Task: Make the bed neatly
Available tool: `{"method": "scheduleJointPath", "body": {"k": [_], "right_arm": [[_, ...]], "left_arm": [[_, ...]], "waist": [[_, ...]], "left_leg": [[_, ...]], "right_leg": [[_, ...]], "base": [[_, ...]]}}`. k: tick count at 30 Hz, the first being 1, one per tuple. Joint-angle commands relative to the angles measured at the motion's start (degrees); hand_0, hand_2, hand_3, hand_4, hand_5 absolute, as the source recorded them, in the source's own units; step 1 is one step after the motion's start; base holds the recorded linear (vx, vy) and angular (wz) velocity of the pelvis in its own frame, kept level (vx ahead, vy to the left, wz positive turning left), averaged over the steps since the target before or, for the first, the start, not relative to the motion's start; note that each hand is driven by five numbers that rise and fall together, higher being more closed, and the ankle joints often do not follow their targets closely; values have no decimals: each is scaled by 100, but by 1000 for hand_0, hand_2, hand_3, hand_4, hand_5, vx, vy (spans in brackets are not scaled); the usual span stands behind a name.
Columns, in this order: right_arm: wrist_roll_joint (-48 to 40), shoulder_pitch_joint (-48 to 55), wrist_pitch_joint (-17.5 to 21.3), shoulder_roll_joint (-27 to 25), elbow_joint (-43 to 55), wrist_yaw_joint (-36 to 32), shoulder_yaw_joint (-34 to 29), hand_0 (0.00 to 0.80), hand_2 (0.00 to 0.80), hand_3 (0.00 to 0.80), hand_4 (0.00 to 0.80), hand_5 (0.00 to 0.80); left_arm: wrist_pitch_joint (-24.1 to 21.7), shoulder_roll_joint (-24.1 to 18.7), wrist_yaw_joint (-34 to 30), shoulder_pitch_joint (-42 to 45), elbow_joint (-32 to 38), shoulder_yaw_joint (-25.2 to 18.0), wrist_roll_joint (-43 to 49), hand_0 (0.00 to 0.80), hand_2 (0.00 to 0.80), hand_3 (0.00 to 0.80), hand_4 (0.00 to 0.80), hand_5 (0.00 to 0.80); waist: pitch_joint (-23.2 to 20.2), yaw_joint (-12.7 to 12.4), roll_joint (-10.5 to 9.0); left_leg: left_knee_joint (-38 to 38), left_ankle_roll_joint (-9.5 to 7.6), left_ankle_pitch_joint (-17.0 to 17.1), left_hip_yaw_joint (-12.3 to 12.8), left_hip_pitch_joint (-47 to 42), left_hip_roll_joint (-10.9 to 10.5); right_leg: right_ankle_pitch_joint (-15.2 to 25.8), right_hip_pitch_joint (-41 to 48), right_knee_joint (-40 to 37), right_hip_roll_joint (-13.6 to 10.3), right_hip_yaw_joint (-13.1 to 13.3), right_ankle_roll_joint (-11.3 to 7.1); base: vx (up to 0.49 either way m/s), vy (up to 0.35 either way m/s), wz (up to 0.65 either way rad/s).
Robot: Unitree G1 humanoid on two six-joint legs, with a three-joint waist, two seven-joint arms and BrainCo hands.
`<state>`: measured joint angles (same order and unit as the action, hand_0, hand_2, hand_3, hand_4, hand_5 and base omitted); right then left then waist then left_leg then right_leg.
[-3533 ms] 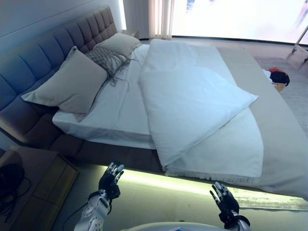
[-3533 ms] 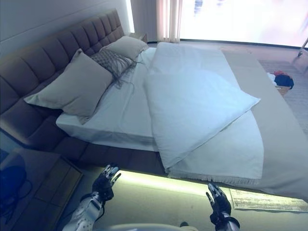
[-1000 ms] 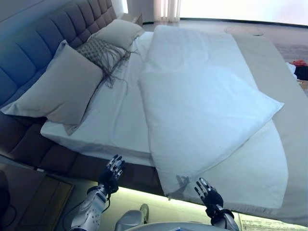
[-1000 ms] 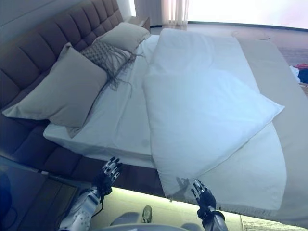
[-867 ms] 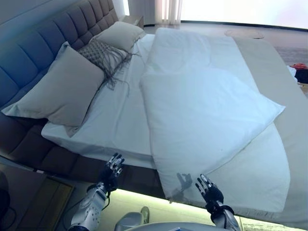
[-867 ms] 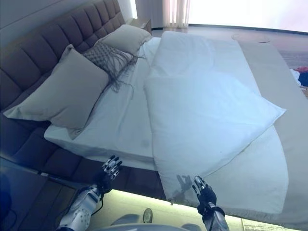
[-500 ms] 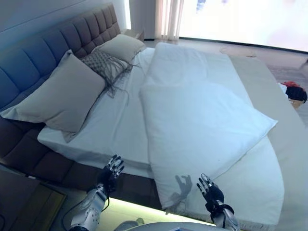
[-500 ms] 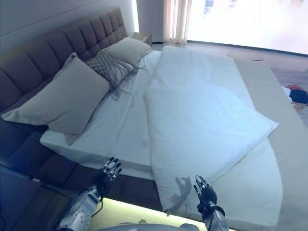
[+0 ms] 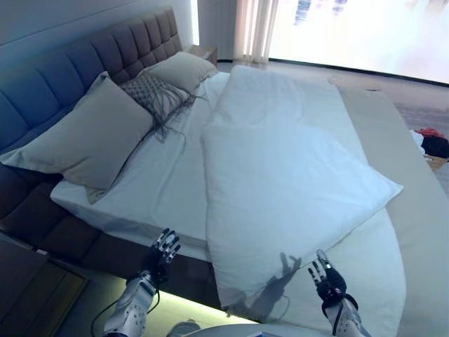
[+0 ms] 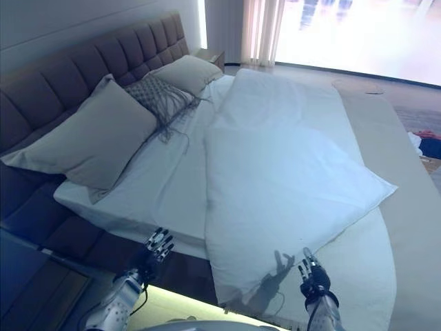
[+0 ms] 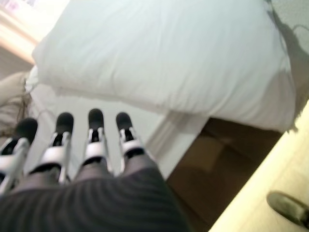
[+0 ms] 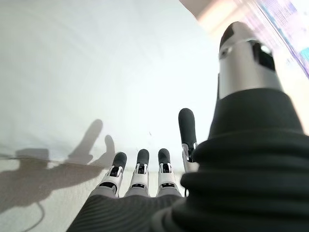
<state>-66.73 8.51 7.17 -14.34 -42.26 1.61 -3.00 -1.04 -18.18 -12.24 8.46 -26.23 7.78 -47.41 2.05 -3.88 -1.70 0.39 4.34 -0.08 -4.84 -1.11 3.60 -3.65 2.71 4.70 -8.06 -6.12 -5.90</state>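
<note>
The duvet point(image 9: 295, 189) lies folded back on itself across the middle of the bed point(image 9: 414, 210), its doubled layer running crooked from the frame's centre to a corner at right centre, with the bare sheet point(image 9: 168, 175) showing at centre left. Three pillows point(image 9: 84, 137) lean on the headboard point(image 9: 63, 70) at upper left.

Both hands are empty and poised at the bottom of the frame. The right hand point(image 9: 328, 282) hangs over the duvet's near edge at lower right, fingers point(image 12: 140, 166) straight and spread, casting a shadow on the cloth but seemingly not touching it. The left hand point(image 9: 161, 251) sits at lower left beside the bed's side, fingers point(image 11: 94, 133) likewise straight and wide, short of the duvet.

This looks like the reach before the first grasp. Next, each hand probably needs to close on the folded layer's near edge, one toward each side, then draw it toward the pillows so the fold opens flat and covers the sheet.
</note>
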Motion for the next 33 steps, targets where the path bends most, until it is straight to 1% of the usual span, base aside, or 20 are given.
{"method": "scheduleJointPath", "body": {"k": [1, 2, 3, 5, 6, 8, 10, 11, 12, 13, 15, 16, 17, 19, 20, 22, 24, 27, 30, 33], "right_arm": [[-276, -329, 50, -213, -72, -206, -383, 0, 0, 0, 0, 0], [-262, -318, -7, -240, -109, -180, -430, 0, 0, 0, 0, 0], [-257, -315, -125, -302, -279, -247, -552, 0, 0, 0, 0, 0], [-644, -489, -303, -407, -693, -624, -738, 0, 0, 0, 0, 0], [-846, -634, -360, -498, -961, -791, -815, 0, 0, 0, 0, 0], [-1265, -1034, -480, -729, -1453, -831, -953, 0, 0, 0, 0, 0], [-1617, -1275, -564, -791, -1572, -846, -1052, 0, 0, 0, 0, 0], [-1555, -1271, -656, -829, -1503, -762, -1076, 0, 0, 0, 0, 0], [-1484, -1220, -773, -862, -1442, -644, -1072, 0, 0, 0, 0, 0], [-1553, -1218, -859, -922, -1407, -562, -1085, 0, 0, 0, 0, 0], [-1837, -1528, -787, -1192, -1694, -729, -1107, 0, 0, 0, 0, 0], [-1919, -1835, -778, -1399, -1972, -727, -1104, 0, 0, 0, 0, 0], [-1920, -2089, -789, -1540, -2178, -662, -1113, 0, 0, 0, 0, 0], [-1933, -2571, -653, -1856, -2505, -530, -1172, 0, 0, 0, 0, 0], [-1995, -2617, -593, -1926, -2541, -534, -1199, 0, 0, 0, 0, 0], [-2000, -2704, -555, -2016, -2533, -481, -1267, 0, 0, 0, 0, 0], [-2063, -2839, -695, -2207, -2620, -454, -1247, 0, 0, 0, 0, 0], [-2204, -3129, -873, -2463, -2825, -502, -1263, 0, 0, 0, 0, 0], [-2366, -3217, -910, -2690, -2877, -615, -1261, 0, 0, 0, 0, 0], [-2938, -3385, -971, -2915, -2834, -886, -1343, 0, 0, 0, 0, 0]], "left_arm": [[64, -313, -293, -423, 143, -39, 393, 0, 0, 0, 0, 0], [89, -338, -300, -416, 140, -33, 412, 0, 0, 0, 0, 0], [132, -414, -277, -357, 186, -54, 432, 0, 0, 0, 0, 0], [148, -632, -168, -479, 282, -15, 319, 0, 0, 0, 0, 0], [152, -733, -152, -645, 306, 16, 255, 0, 0, 0, 0, 0], [191, -908, -119, -979, 361, 32, 163, 0, 0, 0, 0, 0], [149, -1022, -81, -1164, 453, 69, 22, 0, 0, 0, 0, 0], [173, -1017, -40, -1042, 607, -4, 29, 0, 0, 0, 0, 0], [190, -992, -2, -851, 696, -70, 38, 0, 0, 0, 0, 0], [125, -956, -3, -719, 671, -61, 30, 0, 0, 0, 0, 0], [-114, -964, -123, -964, 439, 130, -126, 0, 0, 0, 0, 0], [-196, -918, -130, -1248, 280, 274, -196, 0, 0, 0, 0, 0], [-218, -868, -70, -1439, 218, 381, -243, 0, 0, 0, 0, 0], [-200, -774, 98, -1834, 272, 603, -269, 0, 0, 0, 0, 0], [-168, -782, 164, -1924, 385, 672, -277, 0, 0, 0, 0, 0], [-220, -867, 304, -2018, 545, 804, -406, 0, 0, 0, 0, 0], [-320, -1011, 424, -2033, 694, 834, -630, 0, 0, 0, 0, 0], [-363, -1152, 450, -2047, 868, 825, -812, 0, 0, 0, 0, 0], [-345, -1275, 316, -2105, 941, 921, -950, 0, 0, 0, 0, 0], [-356, -1334, 230, -2141, 1008, 1015, -920, 0, 0, 0, 0, 0]], "waist": [[345, 7, -112], [373, 16, -115], [454, 43, -129], [614, 31, -196], [686, 11, -205], [819, -40, -194], [933, -46, -183], [1003, -82, -210], [1046, -119, -162], [1087, -156, -80], [1330, -230, 46], [1453, -248, 89], [1506, -262, 127], [1617, -339, 229], [1673, -353, 259], [1831, -326, 284], [1884, -305, 268], [1884, -370, 326], [1872, -418, 394], [1891, -488, 424]], "left_leg": [[527, -355, -52, 290, 200, -86], [559, -371, -84, 289, 198, -115], [595, -356, -156, 308, 125, -124], [760, -235, -278, 299, 193, -23], [847, -202, -315, 258, 315, 59], [1031, -136, -289, 277, 671, 323], [1342, 12, -260, 285, 983, 551], [1762, 124, -308, 154, 1148, 672], [1878, 191, -279, 44, 1229, 785], [1692, 205, -170, -29, 1227, 835], [1322, 194, 114, -307, 1442, 647], [1230, 170, 205, -362, 1619, 533], [1155, 156, 251, -365, 1722, 463], [1069, 164, 353, -272, 1995, 306], [1134, 168, 350, -255, 2107, 246], [1430, 198, 236, -303, 2302, 164], [1549, 205, 159, -265, 2457, 217], [1328, 202, 220, -174, 2613, 289], [1094, 209, 346, -183, 2771, 234], [938, 208, 488, -183, 3027, 205]], "right_leg": [[1044, -720, 1346, -728, 138, -303], [1111, -848, 1545, -768, 197, -320], [1247, -966, 1437, -852, 230, -337], [1338, -1003, 647, -920, 217, -411], [1375, -1039, 446, -905, 262, -438], [1319, -1086, 242, -814, 269, -488], [1188, -1092, 177, -703, 226, -507], [1147, -1060, 156, -645, 253, -451], [1112, -997, 161, -565, 250, -408], [1074, -958, 174, -513, 228, -392], [1026, -1105, 215, -534, 205, -357], [1024, -1259, 238, -595, 181, -354], [1030, -1389, 262, -659, 141, -370], [1035, -1654, 383, -890, -30, -448], [1021, -1782, 520, -993, -48, -468], [1172, -2184, 779, -1244, 66, -539], [1247, -2266, 621, -1245, 100, -615], [1327, -2279, 179, -1143, -38, -617], [1383, -2343, -50, -1105, -153, -623], [1412, -2465, -151, -1132, -318, -642]], "base": [[105, 3, 26], [145, -82, 25], [130, -256, 22], [34, -428, 14], [-143, -465, 12], [-214, -404, 25], [-126, -287, 39], [82, -212, 31], [175, -121, 6], [112, 1, -14], [-133, 121, -13], [-274, 188, 9], [-289, 261, 11], [-156, 222, -1], [-46, 112, 5], [-27, 29, 17], [-32, -50, 15], [-57, -94, -4], [-25, -91, -5], [-51, -118, 17]]}}
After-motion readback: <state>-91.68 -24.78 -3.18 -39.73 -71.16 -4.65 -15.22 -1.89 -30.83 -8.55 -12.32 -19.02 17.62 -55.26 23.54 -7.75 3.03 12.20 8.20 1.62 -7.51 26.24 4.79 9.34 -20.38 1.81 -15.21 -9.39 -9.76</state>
